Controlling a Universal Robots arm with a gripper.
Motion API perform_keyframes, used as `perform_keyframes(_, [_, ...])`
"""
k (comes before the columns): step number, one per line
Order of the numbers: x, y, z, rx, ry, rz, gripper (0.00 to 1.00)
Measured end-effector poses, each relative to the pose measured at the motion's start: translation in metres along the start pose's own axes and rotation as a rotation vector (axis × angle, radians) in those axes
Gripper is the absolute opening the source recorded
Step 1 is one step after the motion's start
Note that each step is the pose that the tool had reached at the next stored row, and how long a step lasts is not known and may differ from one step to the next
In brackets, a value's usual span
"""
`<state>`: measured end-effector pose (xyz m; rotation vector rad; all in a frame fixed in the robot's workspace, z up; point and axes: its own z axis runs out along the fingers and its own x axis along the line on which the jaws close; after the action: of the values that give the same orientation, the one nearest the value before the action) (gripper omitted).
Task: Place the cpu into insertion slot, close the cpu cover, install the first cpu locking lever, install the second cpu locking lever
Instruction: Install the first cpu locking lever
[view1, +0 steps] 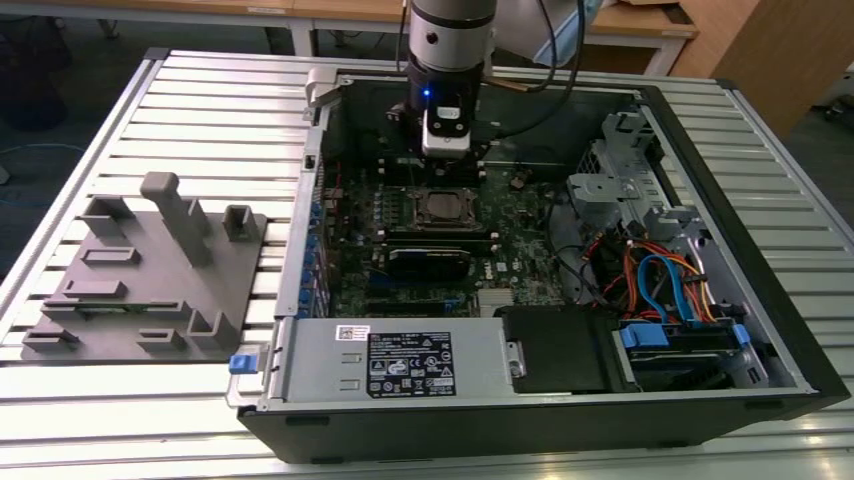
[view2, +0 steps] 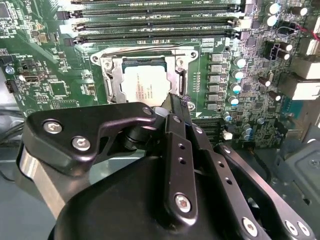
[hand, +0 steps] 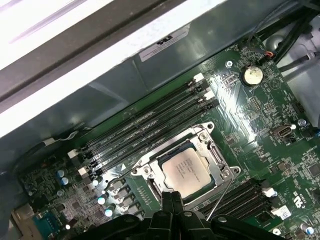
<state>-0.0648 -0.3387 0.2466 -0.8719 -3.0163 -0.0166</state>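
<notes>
The cpu (hand: 186, 170) (view2: 144, 84) lies flat in the insertion slot (view1: 443, 207), its silver-tan top showing. The cpu cover (hand: 150, 169) (view2: 116, 77) lies down over it as a silver frame, with the chip showing through its window. One thin silver locking lever (hand: 220, 199) stands up at an angle beside the socket. My gripper (hand: 171, 199) (view2: 175, 100) (view1: 447, 152) hovers just above the socket's edge, close to that lever. Its fingers are shut together with nothing between them.
Long black memory slots (hand: 150, 120) run along both sides of the socket. The open computer case (view1: 747, 170) walls the board in, with cables (view1: 654, 280) and a drive cage at the exterior view's right. A grey fixture tray (view1: 147, 270) sits outside on the slatted table.
</notes>
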Motion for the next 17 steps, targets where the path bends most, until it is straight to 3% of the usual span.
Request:
perform_keyframes(6, [0.0017,-0.0011,-0.0007,-0.0132,-0.0184,-0.005,0.1])
perform_keyframes(11, [0.0021,-0.0013,-0.0008,-0.0166,-0.0172,-0.025,0.1])
perform_keyframes(17, [0.002,-0.0013,0.0002,-0.0172,-0.0152,-0.133,0.1])
